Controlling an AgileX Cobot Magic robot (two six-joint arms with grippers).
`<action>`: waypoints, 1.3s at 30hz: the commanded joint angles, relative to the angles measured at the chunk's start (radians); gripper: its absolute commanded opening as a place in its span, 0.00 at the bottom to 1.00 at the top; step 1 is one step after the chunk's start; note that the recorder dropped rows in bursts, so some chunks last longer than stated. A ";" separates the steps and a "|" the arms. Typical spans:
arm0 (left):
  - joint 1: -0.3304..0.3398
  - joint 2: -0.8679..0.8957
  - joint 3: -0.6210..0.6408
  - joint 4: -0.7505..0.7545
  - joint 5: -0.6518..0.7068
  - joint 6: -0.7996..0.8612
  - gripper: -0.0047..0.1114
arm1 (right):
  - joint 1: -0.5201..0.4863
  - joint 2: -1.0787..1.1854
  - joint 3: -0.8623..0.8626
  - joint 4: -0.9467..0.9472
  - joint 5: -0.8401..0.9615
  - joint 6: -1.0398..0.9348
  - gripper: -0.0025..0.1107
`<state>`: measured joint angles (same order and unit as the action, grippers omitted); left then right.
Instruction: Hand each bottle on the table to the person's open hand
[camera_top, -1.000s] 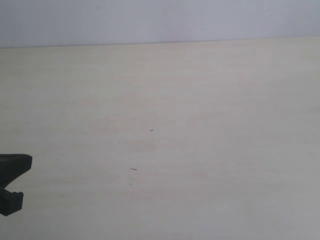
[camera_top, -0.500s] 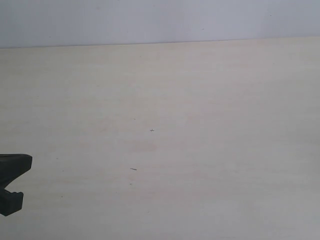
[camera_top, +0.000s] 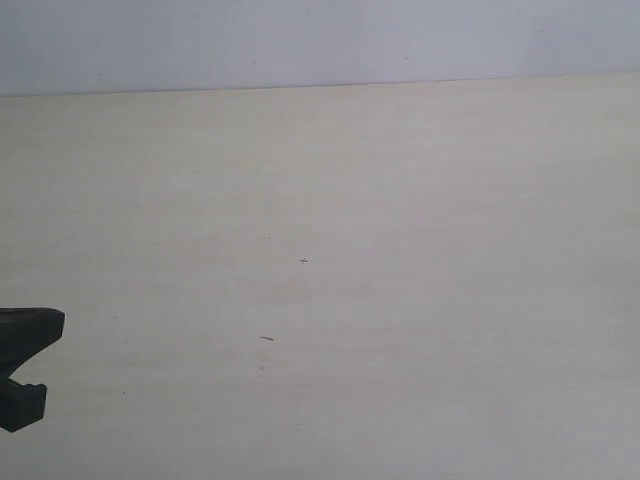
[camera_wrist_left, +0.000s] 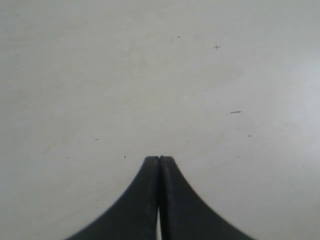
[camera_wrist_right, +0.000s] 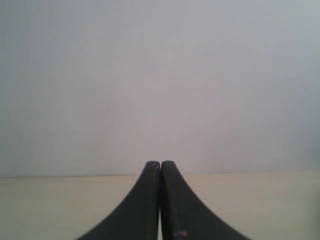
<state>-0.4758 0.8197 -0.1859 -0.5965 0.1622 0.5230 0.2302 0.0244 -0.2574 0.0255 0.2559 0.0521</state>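
exterior view: no bottle and no open hand are seen anywhere on the table (camera_top: 400, 250), so their place cannot be told. this is judged a waiting step: the jaws should be opened only once a bottle is located, and its body then gripped upright. the left gripper (camera_wrist_left: 160, 160) is held low at 8 o'clock, fingers pressed together, angled down at the tabletop. the right gripper (camera_wrist_right: 160, 163), fingers likewise pressed together, is levelled toward the wall (camera_wrist_right: 150, 75).
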 joint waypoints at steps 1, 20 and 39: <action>0.003 -0.006 0.000 0.002 -0.003 0.000 0.04 | -0.005 -0.024 0.077 -0.009 -0.026 -0.009 0.02; 0.003 -0.006 0.000 0.002 -0.003 0.000 0.04 | -0.005 -0.024 0.257 0.002 0.008 -0.025 0.02; 0.003 -0.006 0.000 0.002 -0.003 0.000 0.04 | -0.005 -0.024 0.257 0.002 0.008 -0.023 0.02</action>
<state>-0.4758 0.8197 -0.1859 -0.5965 0.1622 0.5230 0.2302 0.0059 -0.0044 0.0279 0.2647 0.0349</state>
